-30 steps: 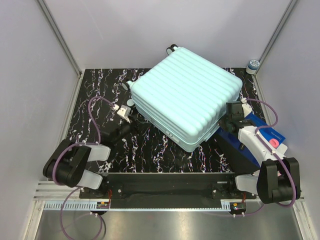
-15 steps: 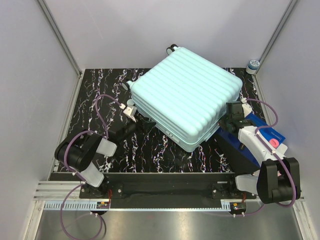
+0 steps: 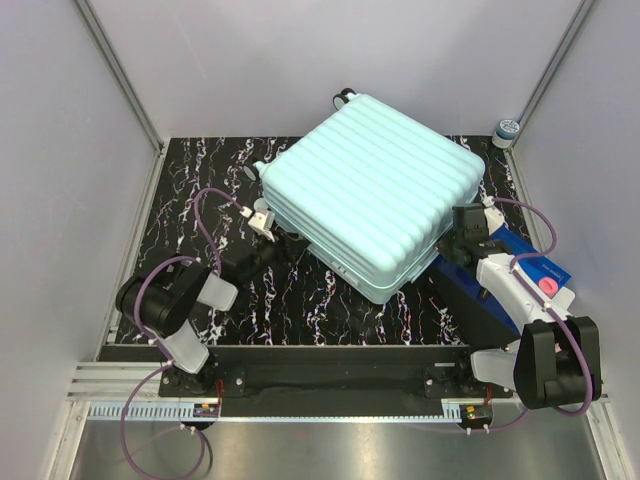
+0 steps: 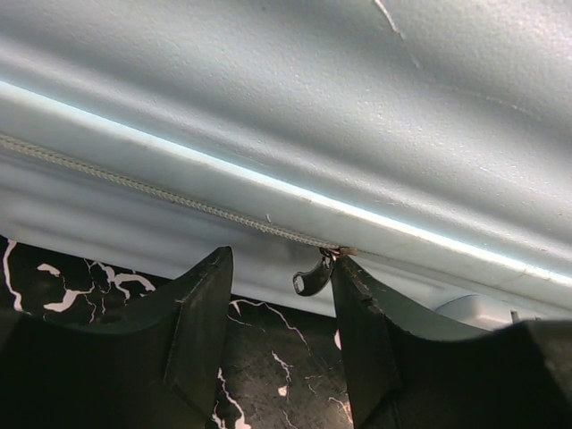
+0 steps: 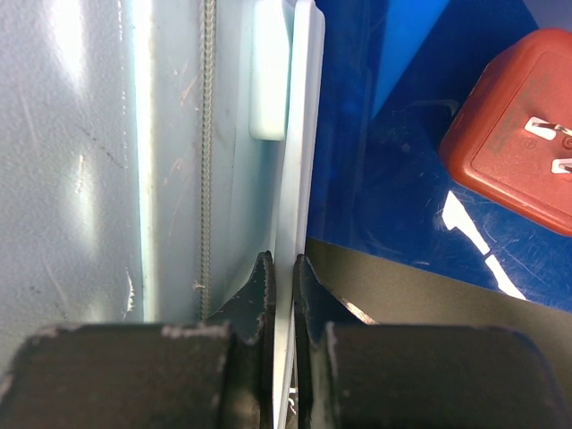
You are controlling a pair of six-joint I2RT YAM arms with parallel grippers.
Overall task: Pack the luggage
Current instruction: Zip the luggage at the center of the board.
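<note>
left fingers (image 4: 201, 331) are held part-open around the zipper pull (image 4: 313, 279), right fingers (image 5: 260, 288) pinched on the luggage (image 3: 370, 200) rim; the off-centre pull may be missed.

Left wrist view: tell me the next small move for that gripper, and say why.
Probably close the left gripper on the zipper pull. The dark tab hangs from the zip seam of the luggage between the open jaws, close against one, not yet pinched. The right gripper is clamped on a thin pale edge of the luggage, seemingly steadying it.
</note>
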